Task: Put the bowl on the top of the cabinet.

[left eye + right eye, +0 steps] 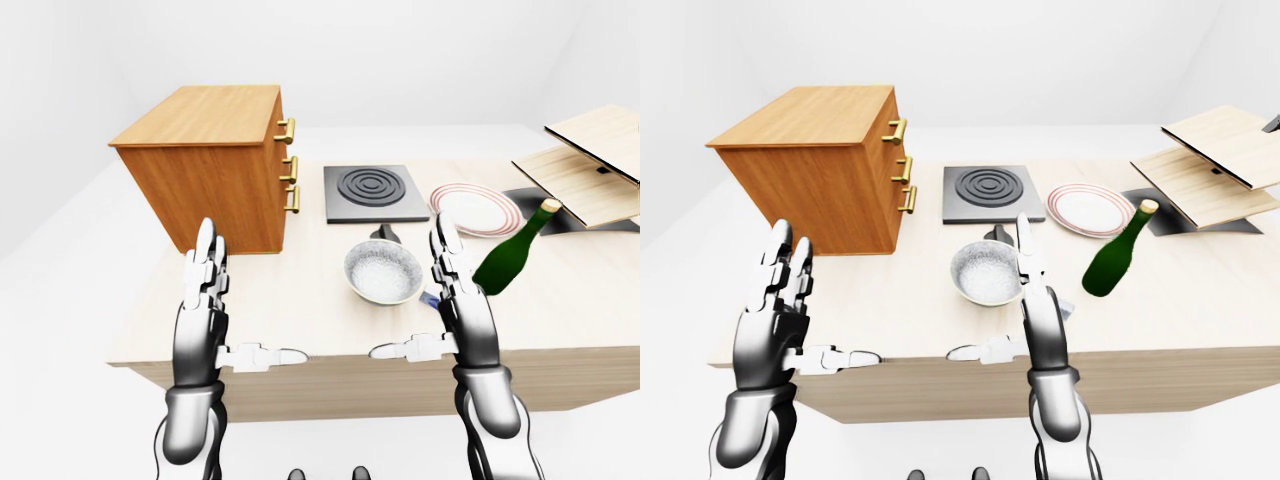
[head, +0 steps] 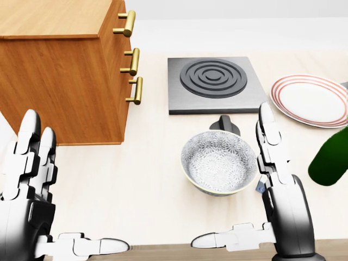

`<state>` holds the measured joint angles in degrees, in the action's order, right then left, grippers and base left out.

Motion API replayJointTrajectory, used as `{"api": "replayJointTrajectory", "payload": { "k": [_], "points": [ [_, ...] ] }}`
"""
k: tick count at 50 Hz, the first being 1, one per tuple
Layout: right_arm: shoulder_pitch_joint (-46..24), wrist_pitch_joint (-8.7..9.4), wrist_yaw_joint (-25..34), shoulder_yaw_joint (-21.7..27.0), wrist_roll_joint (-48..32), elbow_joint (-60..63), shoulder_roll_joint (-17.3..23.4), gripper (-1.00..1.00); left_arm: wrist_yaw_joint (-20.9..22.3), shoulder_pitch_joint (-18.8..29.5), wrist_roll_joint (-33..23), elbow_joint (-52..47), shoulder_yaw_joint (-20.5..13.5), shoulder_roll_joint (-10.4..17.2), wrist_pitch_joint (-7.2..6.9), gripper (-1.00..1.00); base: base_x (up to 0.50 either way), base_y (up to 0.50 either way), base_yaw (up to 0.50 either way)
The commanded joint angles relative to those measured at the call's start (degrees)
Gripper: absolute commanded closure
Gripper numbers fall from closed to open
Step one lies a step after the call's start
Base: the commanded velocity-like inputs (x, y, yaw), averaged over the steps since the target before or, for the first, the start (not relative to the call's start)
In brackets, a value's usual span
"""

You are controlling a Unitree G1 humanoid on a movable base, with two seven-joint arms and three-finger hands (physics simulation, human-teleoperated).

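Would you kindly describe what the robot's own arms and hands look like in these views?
The left hand and right hand match: glossy silver-grey segmented casings with darker joints, three blocky fingers each with rounded pale tips. The forearms are smooth dark metallic cylinders. No cables, markings or sleeves show.

Head view: cabinet (image 2: 60,70) top left, hotplate (image 2: 213,84) right of it, bowl (image 2: 219,162) below hotplate, plate (image 2: 312,99) far right

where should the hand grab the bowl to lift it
Probably at the rim of the bowl, from above on its right side: it sits upright with its mouth open, and the open right hand stands right beside that edge, while the left hand is far off.
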<state>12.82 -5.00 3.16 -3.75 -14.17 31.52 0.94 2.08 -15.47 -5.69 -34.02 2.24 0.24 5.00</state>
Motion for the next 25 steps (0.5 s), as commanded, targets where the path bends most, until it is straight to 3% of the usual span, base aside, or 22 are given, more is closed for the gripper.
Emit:
{"api": "replayJointTrajectory", "payload": {
  "k": [1,25],
  "points": [
    [-0.08,0.00,0.02,0.08,0.20,-0.08,-0.02,-1.00,0.30,0.33,0.08,0.70,0.13,0.05,0.00,-1.00,0.00,0.50,0.00],
    [-0.34,0.00,0.06,0.30,0.52,-0.78,-0.06,-1.00,0.28,0.59,0.02,1.46,0.23,0.06,0.00,-1.00,0.00,0.50,0.00]
  ]
}}
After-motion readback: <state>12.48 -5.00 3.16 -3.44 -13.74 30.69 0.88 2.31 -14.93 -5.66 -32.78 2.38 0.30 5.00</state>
